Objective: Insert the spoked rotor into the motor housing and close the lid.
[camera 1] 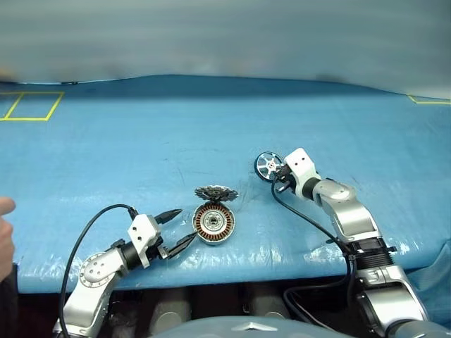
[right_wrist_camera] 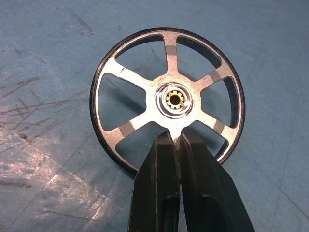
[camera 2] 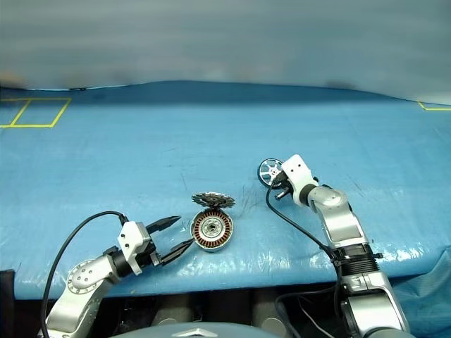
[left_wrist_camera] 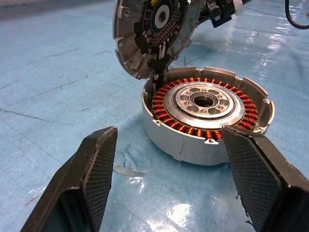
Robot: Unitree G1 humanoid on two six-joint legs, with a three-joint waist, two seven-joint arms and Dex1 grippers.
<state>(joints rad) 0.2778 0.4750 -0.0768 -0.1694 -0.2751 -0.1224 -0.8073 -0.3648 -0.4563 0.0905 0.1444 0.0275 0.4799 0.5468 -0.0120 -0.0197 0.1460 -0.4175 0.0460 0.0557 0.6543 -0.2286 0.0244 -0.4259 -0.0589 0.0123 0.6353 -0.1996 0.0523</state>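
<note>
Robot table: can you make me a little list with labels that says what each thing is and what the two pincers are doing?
surface: blue plastic sheet over the table
housing: round silver-grey metal motor housing with copper windings, resting on the sheet
lid: round grey hinged lid, standing open on the housing's rim
rotor: shiny silver six-spoked rotor wheel, apart from the housing
left pincer: open, beside the housing, holding nothing
right pincer: shut on one spoke of the rotor
bystander: a person's hand at the table's edge
</note>
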